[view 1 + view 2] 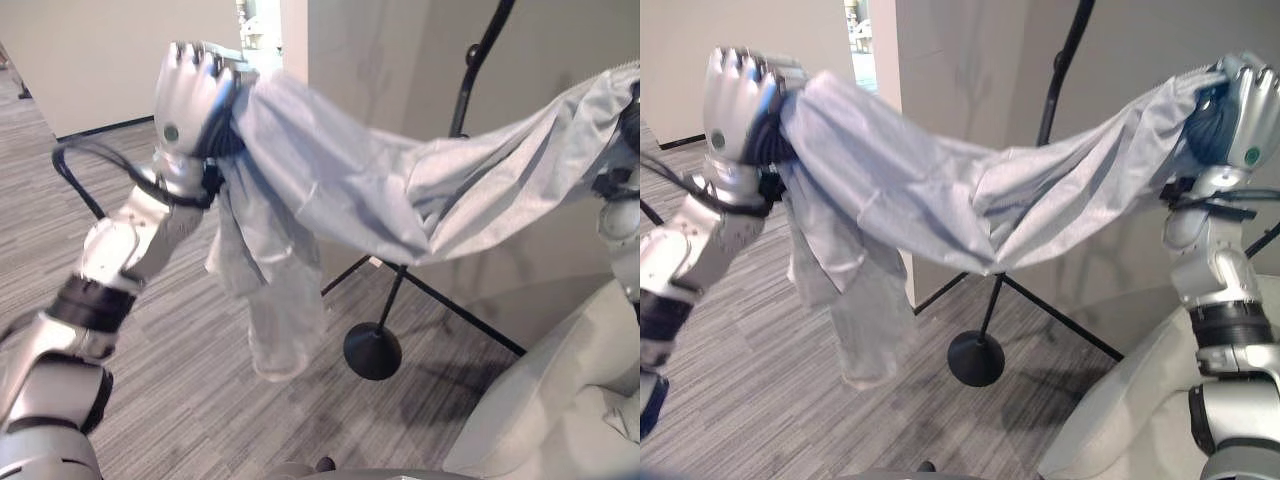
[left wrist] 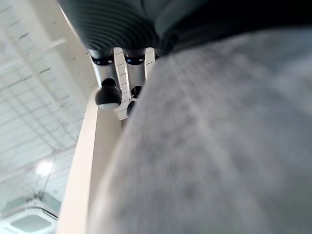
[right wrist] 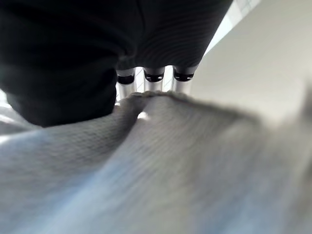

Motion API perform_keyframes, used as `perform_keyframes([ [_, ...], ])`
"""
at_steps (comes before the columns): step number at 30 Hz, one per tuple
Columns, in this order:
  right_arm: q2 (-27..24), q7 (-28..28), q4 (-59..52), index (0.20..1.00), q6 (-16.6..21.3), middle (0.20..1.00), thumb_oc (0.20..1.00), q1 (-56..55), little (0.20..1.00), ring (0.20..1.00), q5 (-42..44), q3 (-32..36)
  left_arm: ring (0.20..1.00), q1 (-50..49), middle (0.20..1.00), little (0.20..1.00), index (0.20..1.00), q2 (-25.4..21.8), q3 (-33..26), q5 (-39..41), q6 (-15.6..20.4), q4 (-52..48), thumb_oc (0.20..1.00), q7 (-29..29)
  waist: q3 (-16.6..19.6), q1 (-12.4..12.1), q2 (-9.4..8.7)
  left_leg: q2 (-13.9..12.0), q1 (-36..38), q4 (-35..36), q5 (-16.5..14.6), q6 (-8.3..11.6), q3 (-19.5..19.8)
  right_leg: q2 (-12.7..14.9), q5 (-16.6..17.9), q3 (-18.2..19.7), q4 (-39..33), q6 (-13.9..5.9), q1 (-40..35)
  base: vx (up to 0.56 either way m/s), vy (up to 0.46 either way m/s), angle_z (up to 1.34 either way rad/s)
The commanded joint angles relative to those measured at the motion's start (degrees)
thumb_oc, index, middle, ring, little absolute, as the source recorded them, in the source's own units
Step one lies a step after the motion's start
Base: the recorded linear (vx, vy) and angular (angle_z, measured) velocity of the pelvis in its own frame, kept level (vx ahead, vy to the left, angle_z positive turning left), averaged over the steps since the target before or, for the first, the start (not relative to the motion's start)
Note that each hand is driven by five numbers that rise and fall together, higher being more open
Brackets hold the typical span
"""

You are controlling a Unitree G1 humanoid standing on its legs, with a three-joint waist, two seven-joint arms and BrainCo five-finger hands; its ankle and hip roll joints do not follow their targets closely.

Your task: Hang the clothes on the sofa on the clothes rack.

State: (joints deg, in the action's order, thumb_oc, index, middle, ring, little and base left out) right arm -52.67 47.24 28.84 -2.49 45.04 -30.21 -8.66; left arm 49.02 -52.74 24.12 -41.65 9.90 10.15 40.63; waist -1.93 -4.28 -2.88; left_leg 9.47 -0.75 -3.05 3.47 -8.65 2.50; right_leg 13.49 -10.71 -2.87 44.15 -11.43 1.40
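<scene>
A pale grey-blue garment (image 1: pixel 940 190) hangs stretched between my two raised hands, sagging in the middle, with one sleeve (image 1: pixel 270 300) dangling low on the left. My left hand (image 1: pixel 190 95) is shut on its left end, up high. My right hand (image 1: pixel 1240 110) is shut on its right end at about the same height. The grey cloth (image 2: pixel 219 146) lies against my left hand's fingers (image 2: pixel 108 92) in the left wrist view, and the cloth (image 3: pixel 170 161) bunches under my right hand's fingers (image 3: pixel 155 78). The black clothes rack (image 1: pixel 372 350), with a round base and a pole (image 1: pixel 480 60), stands behind the garment.
A pale sofa (image 1: pixel 560 400) sits at the lower right, close to my right arm. A beige wall (image 1: pixel 370 60) and its corner stand behind the rack. Grey striped carpet (image 1: pixel 200 380) covers the floor at the left.
</scene>
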Motion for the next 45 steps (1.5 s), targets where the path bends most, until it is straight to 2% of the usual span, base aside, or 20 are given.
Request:
perform_keyframes([
  [1, -5.4, 2.34, 2.59, 0.2, -2.01, 0.2, 0.2, 6.15, 0.2, 0.2, 3.56, -1.46, 0.2, 1.87, 0.2, 0.2, 0.2, 0.04, -6.1, 0.99, -3.24, 0.19, 0.2, 2.81, 2.1, -1.1, 1.82, -6.26, 1.16, 0.58, -4.59, 4.18, -0.32, -0.88, 14.83, -5.4, -9.52, 2.88, 1.55, 0.25, -0.012, -0.01],
  [4, -7.74, 1.94, 6.61, 0.2, -1.62, 0.2, 0.2, 10.42, 0.2, 0.2, 5.75, -4.87, 0.2, 6.55, 0.2, 0.2, 0.2, 0.32, -4.05, 2.38, -3.64, 2.41, 0.2, 2.6, 1.9, 0.15, 2.13, -6.59, 3.35, 2.17, -5.14, 4.98, 1.25, -0.95, 12.44, -6.91, -15.17, 3.63, 3.92, 0.21, -0.102, 0.11],
  [5, -9.57, 2.06, 9.34, 0.2, -1.47, 0.2, 0.2, 12.58, 0.2, 0.2, 6.97, -7.53, 0.2, 10.23, 0.2, 0.2, 0.2, 0.07, -1.79, 2.95, -4.47, 4.6, 0.2, 3.33, 1.27, 1.51, 1.54, -6.29, 4.56, 2.29, -5.93, 5.89, 2.43, -1.18, 12.25, -6.51, -24.52, 3.2, 5.6, 0.16, -0.139, 0.28],
  [6, -9.63, 2.13, 9.92, 0.2, -1.33, 0.2, 0.2, 13.3, 0.2, 0.2, 7.22, -8.01, 0.2, 11.0, 0.2, 0.2, 0.2, 0.14, -1.27, 3.09, -4.53, 5.16, 0.2, 3.52, 1.24, 1.58, 1.71, -6.54, 4.64, 2.38, -6.07, 5.97, 2.6, -1.49, 12.49, -6.82, -25.69, 3.19, 4.92, 0.22, -0.194, 0.18],
  [8, -12.24, 1.59, 10.96, 0.2, -1.37, 0.2, 0.2, 14.75, 0.2, 0.2, 7.1, -10.34, 0.2, 13.15, 0.2, 0.2, 0.2, -0.92, 0.53, 1.62, -6.15, 6.01, 0.2, 4.01, 0.6, 2.97, 1.26, -7.28, 6.45, 3.1, -7.6, 6.9, 2.58, -1.68, 14.41, -6.72, -34.99, 1.83, 4.4, 0.22, -0.157, 0.25],
  [9, -12.27, 0.28, 13.86, 0.2, -1.3, 0.2, 0.2, 13.53, 0.2, 0.2, 7.46, -11.5, 0.2, 14.04, 0.2, 0.2, 0.2, -1.15, 1.66, 2.06, -5.5, 7.9, 0.2, 3.15, 1.59, 3.55, 0.81, -7.8, 7.0, 3.3, -8.32, 7.44, 2.53, -1.99, 14.18, -6.59, -39.21, 1.51, 1.48, 0.26, -0.191, 0.31],
  [12, -10.48, -2.24, 21.51, 0.2, 0.33, 0.2, 0.2, 17.54, 0.2, 0.2, 10.28, -18.18, 0.2, 20.15, 0.2, 0.2, 0.2, -1.02, 8.86, 4.26, -5.99, 16.44, 0.2, 2.02, 3.64, 3.27, -0.25, -9.29, 8.05, 3.0, -9.27, 8.66, 2.23, -3.62, 14.44, -7.06, -42.11, 1.79, -1.22, 0.25, -0.186, 0.2],
  [15, -8.33, -5.1, 26.96, 0.2, 2.63, 0.2, 0.2, 20.61, 0.2, 0.2, 12.52, -23.99, 0.2, 24.56, 0.2, 0.2, 0.2, 0.39, 14.88, 6.35, -6.76, 25.27, 0.2, 0.2, 3.9, 3.55, -0.31, -10.73, 7.72, 1.79, -9.8, 9.79, 2.91, -5.33, 14.52, -7.38, -44.66, 2.42, -2.83, 0.16, -0.195, 0.05],
  [17, -3.26, -9.25, 34.36, 0.2, 4.94, 0.2, 0.2, 22.75, 0.2, 0.2, 14.03, -30.49, 0.2, 28.95, 0.2, 0.2, 0.2, 4.88, 21.53, 10.2, -7.53, 42.73, 0.2, -2.99, 3.82, 4.08, -0.02, -12.99, 8.34, 1.77, -9.46, 11.3, 3.47, -7.74, 13.47, -7.82, -46.37, 3.57, -3.98, 0.15, -0.2, -0.06],
  [19, -1.57, -10.07, 36.55, 0.2, 5.35, 0.2, 0.2, 22.38, 0.2, 0.2, 14.29, -31.49, 0.2, 28.47, 0.2, 0.2, 0.2, 6.6, 21.98, 11.85, -7.61, 48.24, 0.2, -3.98, 3.8, 4.17, -0.04, -13.62, 8.47, 1.81, -9.35, 11.74, 3.66, -8.37, 13.03, -7.81, -46.68, 3.95, -4.27, 0.08, -0.096, -0.09],
  [25, 4.58, -11.28, 34.57, 0.2, 6.35, 0.2, 0.2, 15.4, 0.2, 0.2, 15.81, -27.59, 0.2, 19.7, 0.2, 0.2, 0.2, 9.35, 15.33, 15.79, -7.52, 53.19, 0.2, -5.01, 3.39, 4.11, -0.01, -14.52, 8.93, 1.43, -9.11, 12.35, 3.58, -9.41, 12.38, -7.59, -47.3, 4.8, -4.8, 0.04, -0.047, 0.0],
  [27, 11.62, -10.9, 28.05, 0.2, 6.22, 0.2, 0.2, 6.58, 0.2, 0.2, 16.07, -22.38, 0.2, 8.38, 0.2, 0.2, 0.2, 14.18, 5.02, 23.47, -6.85, 50.58, 0.2, -3.83, 3.03, 4.18, -0.09, -15.11, 9.69, 1.47, -9.03, 12.51, 3.3, -10.08, 11.83, -7.07, -47.57, 5.54, -5.33, 0.06, -0.042, 0.04],
  [29, 11.61, -10.89, 27.82, 0.2, 6.11, 0.2, 0.2, 6.27, 0.2, 0.2, 16.0, -22.41, 0.2, 7.97, 0.2, 0.2, 0.2, 14.18, 4.89, 23.47, -6.89, 50.37, 0.2, -3.82, 3.22, 4.17, 0.01, -15.17, 9.81, 1.54, -9.06, 12.52, 3.25, -10.14, 11.81, -7.03, -47.6, 5.55, -5.41, 0.03, -0.015, -0.04],
  [30, 13.66, -10.88, 26.19, 0.2, 5.93, 0.2, 0.2, 3.9, 0.2, 0.2, 15.56, -21.75, 0.2, 4.66, 0.2, 0.2, 0.2, 16.72, 1.76, 27.29, -5.93, 48.47, 0.2, -3.56, 3.08, 4.19, -0.02, -15.35, 10.12, 1.73, -9.03, 12.59, 3.14, -10.27, 11.63, -7.06, -47.74, 5.72, -5.71, 0.04, -0.026, -0.04],
  [31, 17.74, -10.87, 24.41, 0.2, 5.9, 0.2, 0.2, 0.42, 0.2, 0.2, 16.37, -19.24, 0.2, -0.26, 0.2, 0.2, 0.2, 21.38, -3.53, 35.61, -3.22, 45.07, 0.2, -3.61, 2.83, 4.2, -0.12, -15.5, 10.42, 1.99, -8.85, 12.59, 3.16, -10.38, 11.47, -7.05, -47.75, 6.01, -5.81, 0.05, -0.03, 0.05],
  [33, 21.95, -11.11, 22.94, 0.2, 5.77, 0.2, 0.2, -3.61, 0.2, 0.2, 16.8, -18.33, 0.2, -5.97, 0.2, 0.2, 0.2, 26.79, -8.07, 44.49, -0.57, 39.3, 0.2, -4.23, 2.81, 4.16, -0.07, -15.7, 10.78, 2.4, -8.6, 12.62, 3.32, -10.55, 11.25, -7.14, -47.73, 6.29, -6.07, 0.04, -0.017, 0.04],
  [37, 28.99, -11.92, 20.82, 0.2, 7.03, 0.2, 0.2, -9.1, 0.2, 0.2, 19.09, -17.08, 0.2, -13.06, 0.2, 0.2, 0.2, 33.21, -10.36, 50.74, 2.94, 31.73, 0.2, -4.09, 2.52, 4.07, -0.29, -15.94, 10.83, 2.8, -8.1, 12.64, 3.38, -10.59, 11.22, -7.17, -47.71, 6.62, -6.09, 0.0, 0.0, 0.0],
  [41, 28.99, -11.91, 20.81, 0.2, 7.02, 0.2, 0.2, -9.13, 0.2, 0.2, 19.09, -17.09, 0.2, -13.1, 0.2, 0.2, 0.2, 33.21, -10.36, 50.73, 2.93, 31.7, 0.2, -4.09, 2.56, 4.08, -0.29, -15.95, 10.83, 2.81, -8.1, 12.64, 3.37, -10.59, 11.22, -7.17, -47.72, 6.62, -6.08, 0.01, 0.001, 0.01],
  [42, 37.13, -14.74, 17.81, 0.2, 9.41, 0.2, 0.2, -15.64, 0.2, 0.2, 18.96, -20.99, 1.0, -20.58, 1.0, 1.0, 1.0, 38.08, -10.08, 56.28, 7.0, 24.94, 1.0, -7.24, 2.18, 3.96, -0.37, -16.2, 10.69, 3.73, -7.06, 12.75, 3.75, -10.43, 11.49, -7.29, -47.78, 6.77, -5.78, 0.05, 0.012, 0.05],
  [45, 39.48, -17.34, 17.59, 0.2, 10.63, 0.2, 0.2, -19.53, 0.2, 0.2, 17.22, -24.16, 1.0, -26.76, 1.0, 1.0, 1.0, 38.16, -9.14, 54.72, 7.36, 21.99, 1.0, -9.62, 1.7, 3.5, -0.2, -16.24, 10.03, 3.95, -6.37, 12.86, 4.05, -10.09, 11.78, -7.69, -47.75, 6.66, -5.43, 0.02, 0.023, 0.07],
])
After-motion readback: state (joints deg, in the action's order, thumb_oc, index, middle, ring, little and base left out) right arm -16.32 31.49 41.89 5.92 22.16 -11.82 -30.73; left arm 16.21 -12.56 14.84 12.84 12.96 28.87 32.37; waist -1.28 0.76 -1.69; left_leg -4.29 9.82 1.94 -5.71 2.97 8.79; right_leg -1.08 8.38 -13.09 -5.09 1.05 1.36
